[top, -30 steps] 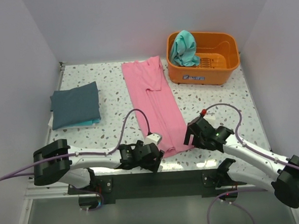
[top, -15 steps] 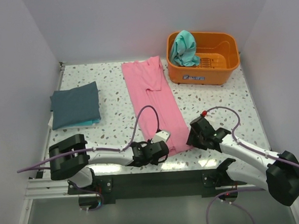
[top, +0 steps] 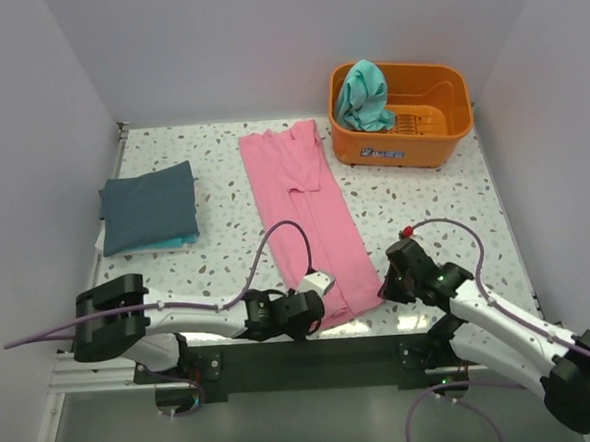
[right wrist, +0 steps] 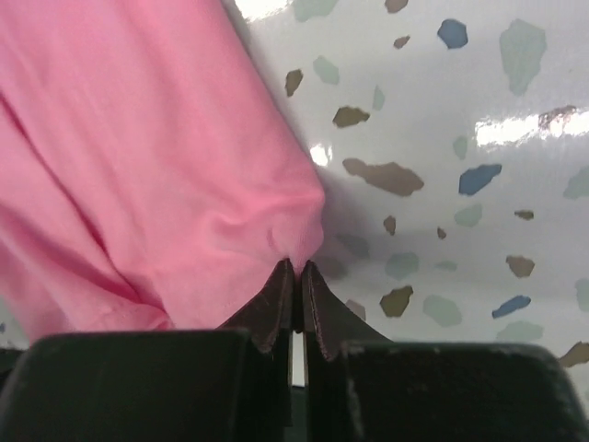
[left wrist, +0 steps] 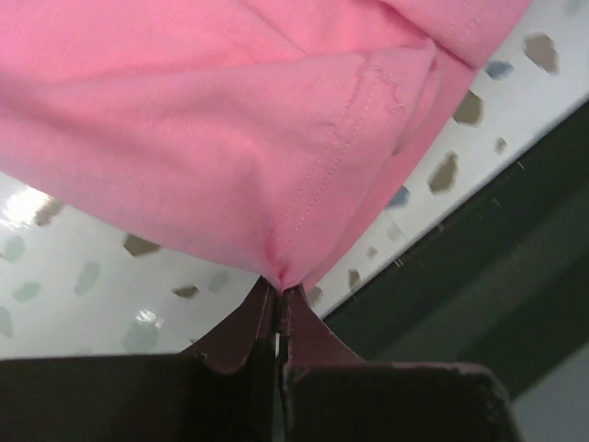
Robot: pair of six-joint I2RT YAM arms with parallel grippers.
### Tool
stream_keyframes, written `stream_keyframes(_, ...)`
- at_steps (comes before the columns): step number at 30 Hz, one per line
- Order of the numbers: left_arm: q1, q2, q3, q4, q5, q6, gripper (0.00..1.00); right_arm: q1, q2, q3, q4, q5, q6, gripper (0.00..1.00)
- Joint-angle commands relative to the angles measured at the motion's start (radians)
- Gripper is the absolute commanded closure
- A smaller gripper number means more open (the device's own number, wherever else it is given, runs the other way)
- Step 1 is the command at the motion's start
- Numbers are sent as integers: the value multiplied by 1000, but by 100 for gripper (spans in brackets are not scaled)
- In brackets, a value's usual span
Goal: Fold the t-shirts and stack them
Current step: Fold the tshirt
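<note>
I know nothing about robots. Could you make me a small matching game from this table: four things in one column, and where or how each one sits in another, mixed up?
Things
1. pink t-shirt
2. blue-grey t-shirt
3. teal t-shirt
4. orange basket

Places or states
A. folded, at the left side of the table
B. stands at the far right corner
C. laid out long down the middle, its near corners pinched by the left pincer and the right pincer
D. bunched up, draped over the basket's rim

Pairs: 1-C, 2-A, 3-D, 4-B
</note>
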Motion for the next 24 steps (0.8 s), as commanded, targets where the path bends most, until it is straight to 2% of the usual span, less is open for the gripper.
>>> stream_keyframes(1, -48, -97, -47, 1, 125, -57, 100, -2, -138, 0, -135, -89, -49, 100)
stream_keyframes(4, -48, -134, -39, 1, 113, -78, 100, 0, -192, 5, -127, -198, -126, 100)
stream_keyframes(9, -42, -155, 16, -28, 72, -40, 100, 0, -124, 80, -133, -106, -143, 100)
stream_keyframes(13, 68, -155, 31, -36, 82, -20, 100, 0, 15, 176, 32, -100, -177, 100)
stream_keyframes(15, 117, -161, 30, -31, 91, -9, 100, 2, 83, 264, 38, -68, -191, 100)
stream_keyframes(19, 223, -191, 43, 1, 10, 24, 100, 0, 242, 397, 57, 7, -232, 100)
stream_keyframes(24, 370, -169, 79, 24, 1, 127, 100, -2, 464, 618, 65, 106, -267, 100)
